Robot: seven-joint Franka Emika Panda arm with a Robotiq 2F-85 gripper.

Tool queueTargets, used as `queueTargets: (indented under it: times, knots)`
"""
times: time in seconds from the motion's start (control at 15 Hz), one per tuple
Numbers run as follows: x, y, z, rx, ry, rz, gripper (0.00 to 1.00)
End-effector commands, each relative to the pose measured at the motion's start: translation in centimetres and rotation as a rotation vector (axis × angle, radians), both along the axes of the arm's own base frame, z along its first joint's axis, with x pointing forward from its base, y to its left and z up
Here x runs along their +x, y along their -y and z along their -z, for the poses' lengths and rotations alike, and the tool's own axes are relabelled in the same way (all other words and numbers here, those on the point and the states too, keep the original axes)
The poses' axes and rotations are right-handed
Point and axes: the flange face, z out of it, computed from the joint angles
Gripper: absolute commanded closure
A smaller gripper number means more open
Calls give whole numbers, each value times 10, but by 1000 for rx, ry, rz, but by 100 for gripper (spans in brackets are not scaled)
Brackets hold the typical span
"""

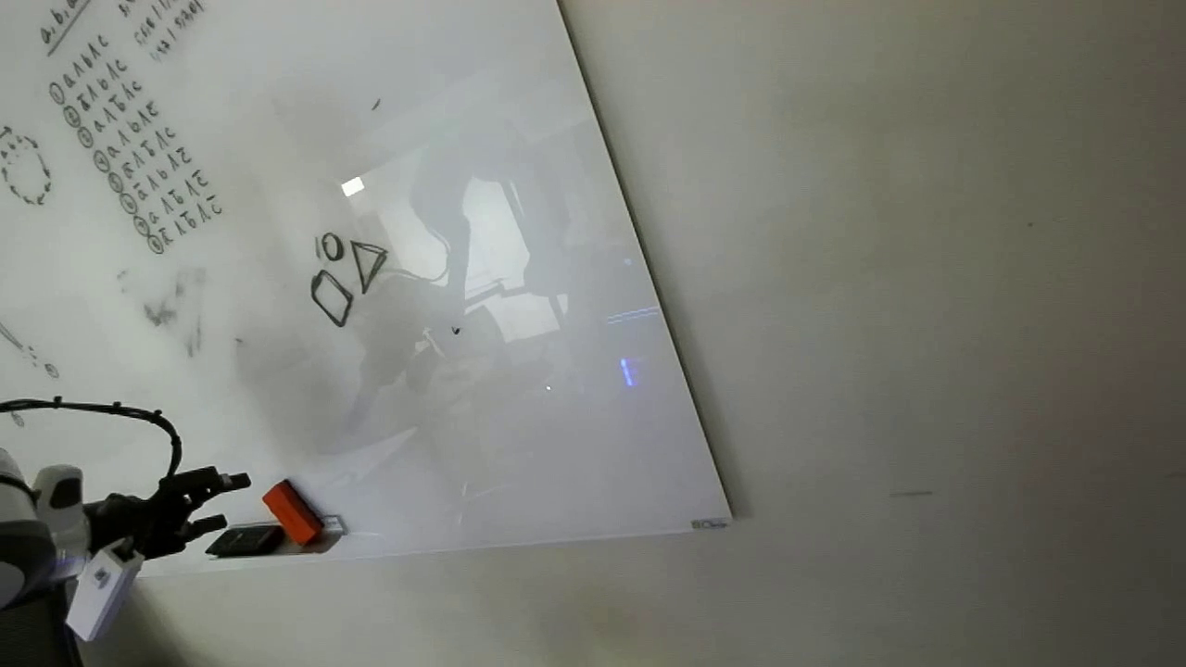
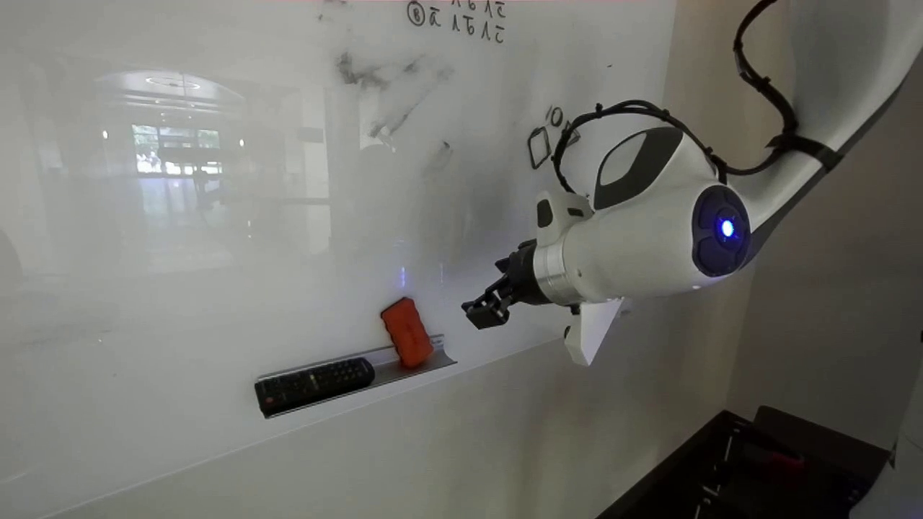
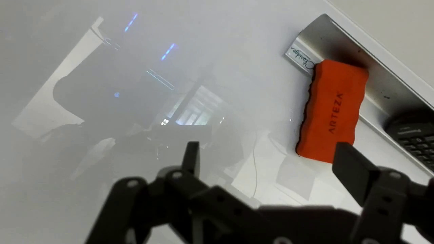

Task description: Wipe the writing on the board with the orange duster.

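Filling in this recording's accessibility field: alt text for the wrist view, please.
Orange ARTEZA duster, one end in a metal tray on a glossy whiteboard. The open gripper spans the bottom, holding nothing; a black remote, cut off at right, shares the tray.

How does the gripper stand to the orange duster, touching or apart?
Apart: both exterior views show a strip of bare board between the open gripper and the orange duster.

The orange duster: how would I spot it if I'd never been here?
Find the big whiteboard, then the short metal tray along its bottom edge. The orange duster leans with its lower end in that tray, beside a black remote control. Unlike the remote, it is a bright orange-red block printed ARTEZA.
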Motion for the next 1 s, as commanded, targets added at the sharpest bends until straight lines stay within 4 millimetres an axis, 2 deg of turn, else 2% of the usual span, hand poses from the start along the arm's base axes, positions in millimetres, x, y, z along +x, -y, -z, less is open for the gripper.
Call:
queueTargets:
  times: [0.0,0.2,0.47,0.93]
  knots:
    - [-1,-2,-1,1,-1,-2,0]
    - [-7,-10,-1,2,-1,-17,0]
    - [1,-14,12,20,44,-49,0]
    - [6,-13,58,92,171,-98,0]
